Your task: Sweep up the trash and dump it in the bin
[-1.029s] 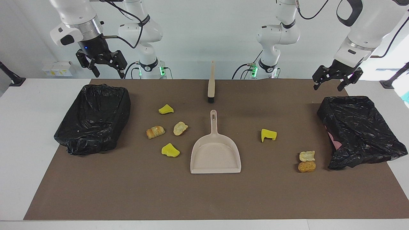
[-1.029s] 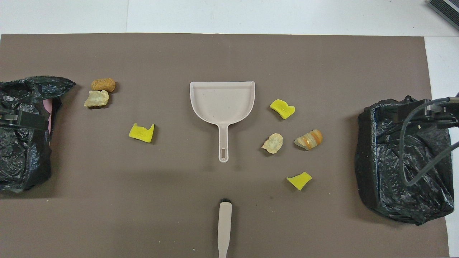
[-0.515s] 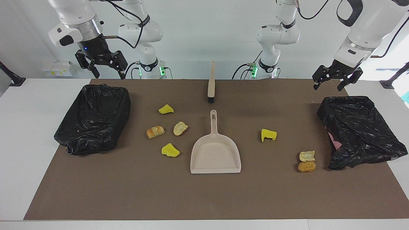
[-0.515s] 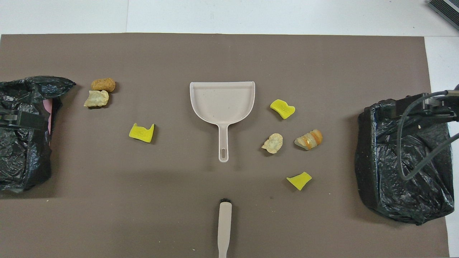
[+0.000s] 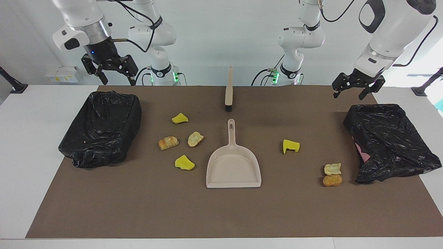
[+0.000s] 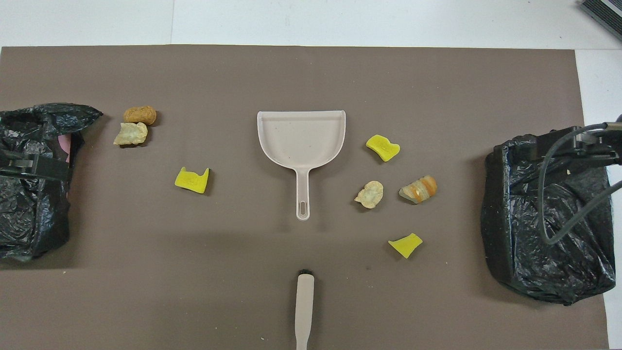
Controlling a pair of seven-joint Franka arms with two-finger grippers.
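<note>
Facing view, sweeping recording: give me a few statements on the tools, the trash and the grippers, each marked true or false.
1. The dustpan is empty. True.
2. The brush lies nearer to the robots than the dustpan. True.
3. The right gripper holds the brush. False: it hangs open and empty over the black-bagged bin at its end of the table.
4. All the trash lies in one heap. False: four scraps lie toward the right arm's end, three toward the left arm's.
5. The left gripper is open. True.
</note>
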